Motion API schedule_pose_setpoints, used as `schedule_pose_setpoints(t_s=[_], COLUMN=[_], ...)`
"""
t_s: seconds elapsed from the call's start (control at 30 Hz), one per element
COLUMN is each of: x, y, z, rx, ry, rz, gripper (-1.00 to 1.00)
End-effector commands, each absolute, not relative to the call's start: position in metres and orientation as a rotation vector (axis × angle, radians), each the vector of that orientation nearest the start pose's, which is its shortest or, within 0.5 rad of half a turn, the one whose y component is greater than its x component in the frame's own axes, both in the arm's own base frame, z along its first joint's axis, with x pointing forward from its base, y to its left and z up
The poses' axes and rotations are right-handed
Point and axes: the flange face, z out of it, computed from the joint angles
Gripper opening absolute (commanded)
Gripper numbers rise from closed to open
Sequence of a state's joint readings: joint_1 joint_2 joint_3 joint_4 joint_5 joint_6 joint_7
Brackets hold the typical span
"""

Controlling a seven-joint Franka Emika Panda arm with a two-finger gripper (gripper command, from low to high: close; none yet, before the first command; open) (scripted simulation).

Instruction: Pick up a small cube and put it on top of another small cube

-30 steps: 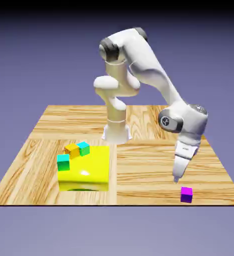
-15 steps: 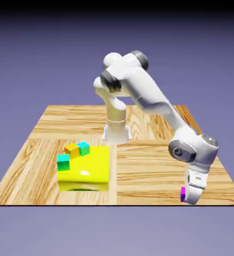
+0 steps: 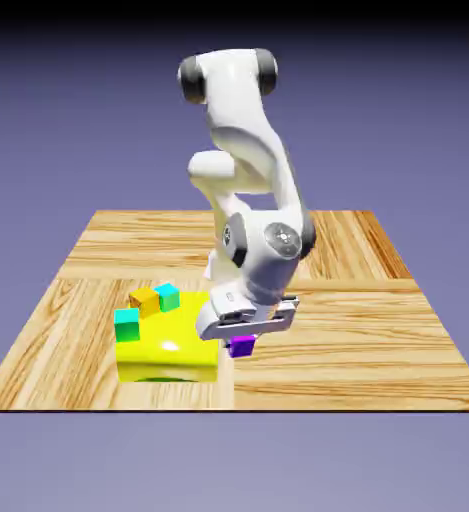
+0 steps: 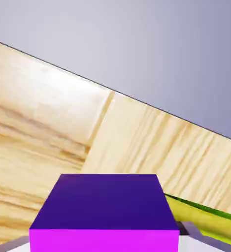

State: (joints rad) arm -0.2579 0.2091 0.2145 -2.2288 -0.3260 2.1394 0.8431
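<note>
As you look at the exterior view, your gripper (image 3: pixel 240 337) is clamped on the small magenta-purple cube (image 3: pixel 241 346), which hangs beneath the hand, beside the yellow block (image 3: pixel 168 352) on its exterior view's right side. You can't tell from these angles exactly how high the cube sits above the table (image 3: pixel 348 345).

In the hand view, you see that cube large at the bottom edge, between the pale fingers: one flat face is deep indigo, the other bright magenta, both smooth and plain, with crisp straight edges. Past it you have the pale wood, its streaky grain broken by a seam between panels, and a strip of the yellow block with a dark green edge at the lower right.

Your yellow block is broad and glossy, with a highlight on its surface and a softly curved lower edge. Around its far left corner in the exterior view you find the orange cube (image 3: pixel 144 302), its faces faintly mottled, close beside the farther teal cube (image 3: pixel 167 297). Your nearer teal cube (image 3: pixel 126 325), smooth with a brighter top, is at the block's left edge. Your arm (image 3: pixel 243 115) is smooth, rounded white casing with dark grey joint caps.
</note>
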Motion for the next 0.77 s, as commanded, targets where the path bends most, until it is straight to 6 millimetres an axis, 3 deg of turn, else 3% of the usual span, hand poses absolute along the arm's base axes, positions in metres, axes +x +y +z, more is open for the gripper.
schedule_pose_setpoints(t_s=[0.0,0.2,0.37,0.43,0.6,0.63,0.67,0.73], x=[0.502,0.428,0.348,0.348,0.343,0.343,0.343,0.347], y=[-0.057,-0.170,-0.234,-0.234,-0.226,-0.226,-0.226,-0.230], z=[0.269,0.314,0.341,0.342,0.273,0.272,0.272,0.301], rx=[-3.171,-2.603,-1.985,-1.980,-1.980,-1.980,-1.980,-1.980], ry=[1.269,2.011,2.396,2.398,2.398,2.398,2.398,2.396], rz=[0.317,0.299,0.294,0.294,0.294,0.294,0.294,0.295], gripper=[-1.00,-1.00,-1.00,-1.00,-1.00,1.00,1.00,1.00])
